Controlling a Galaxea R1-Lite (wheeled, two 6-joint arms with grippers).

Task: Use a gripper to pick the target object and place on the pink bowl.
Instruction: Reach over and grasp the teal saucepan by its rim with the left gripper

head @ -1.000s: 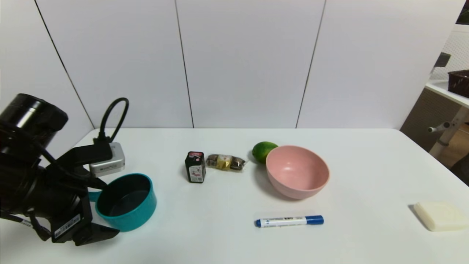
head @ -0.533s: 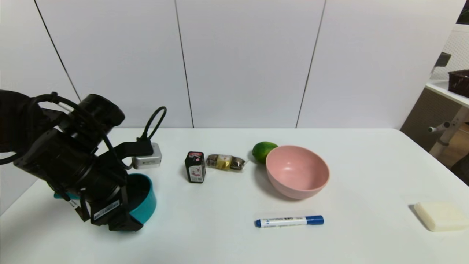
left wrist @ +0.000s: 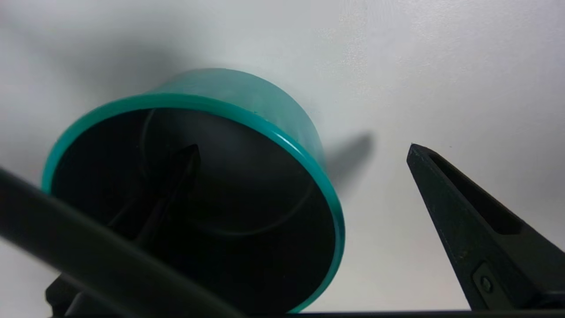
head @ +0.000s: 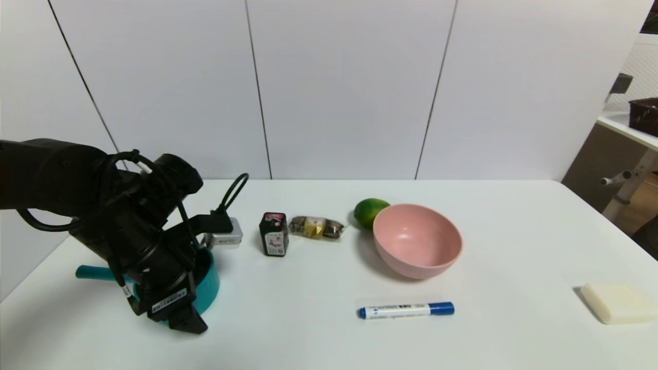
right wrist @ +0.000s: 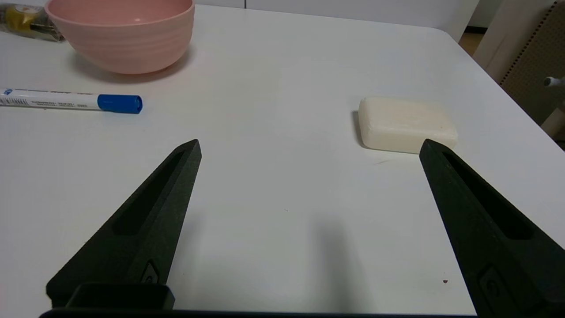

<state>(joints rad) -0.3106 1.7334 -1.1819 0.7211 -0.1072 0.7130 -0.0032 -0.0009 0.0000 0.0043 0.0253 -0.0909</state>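
Straddle the saucepan's (head: 208,290) wall near 5 o'clock with the left gripper (left wrist: 302,146) spread—lower evenly, then close—leaving the right gripper (right wrist: 310,141), also spread, near the soap (right wrist: 404,126).

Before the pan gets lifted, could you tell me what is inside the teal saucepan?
One finger of the left pincer reaches over the dark inside of the saucepan; nothing else shows there, though the finger and a cable hide part.
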